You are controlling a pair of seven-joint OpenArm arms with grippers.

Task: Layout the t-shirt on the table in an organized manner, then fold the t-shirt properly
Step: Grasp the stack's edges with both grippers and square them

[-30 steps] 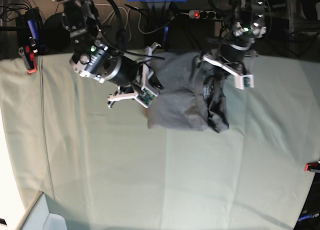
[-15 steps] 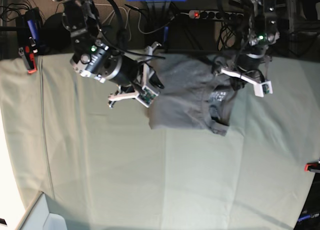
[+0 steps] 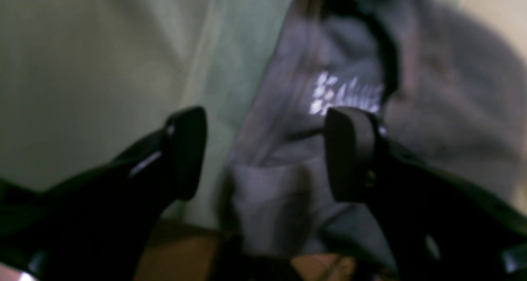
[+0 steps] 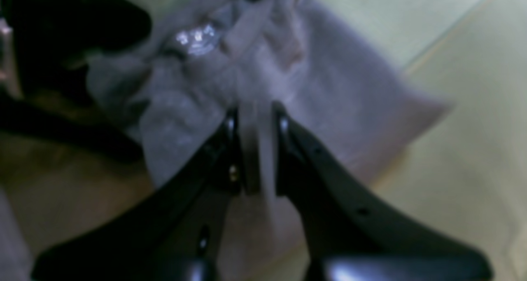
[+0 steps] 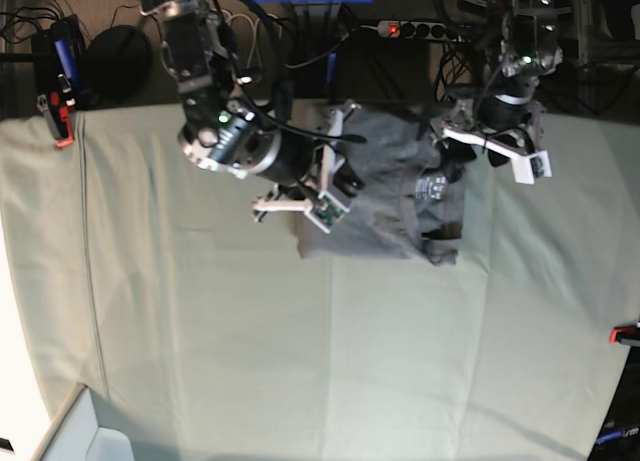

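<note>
Grey t-shirt [image 5: 385, 196] lies bunched; right jaws pinch its fabric, left jaws spread.

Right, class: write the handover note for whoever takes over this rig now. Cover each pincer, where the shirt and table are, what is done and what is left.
Left pincer: open, jaws wide apart above the t-shirt, near its white neck label; nothing held.
Right pincer: shut on a fold of the t-shirt fabric at the side opposite the label.
T-shirt: bunched in a rumpled heap at the far middle of the table, label facing up, sleeves not spread.
Done: shirt is on the table, one side gripped.
Left: likely re-grip with the left pincer, spread the shirt flat, then fold it.
</note>
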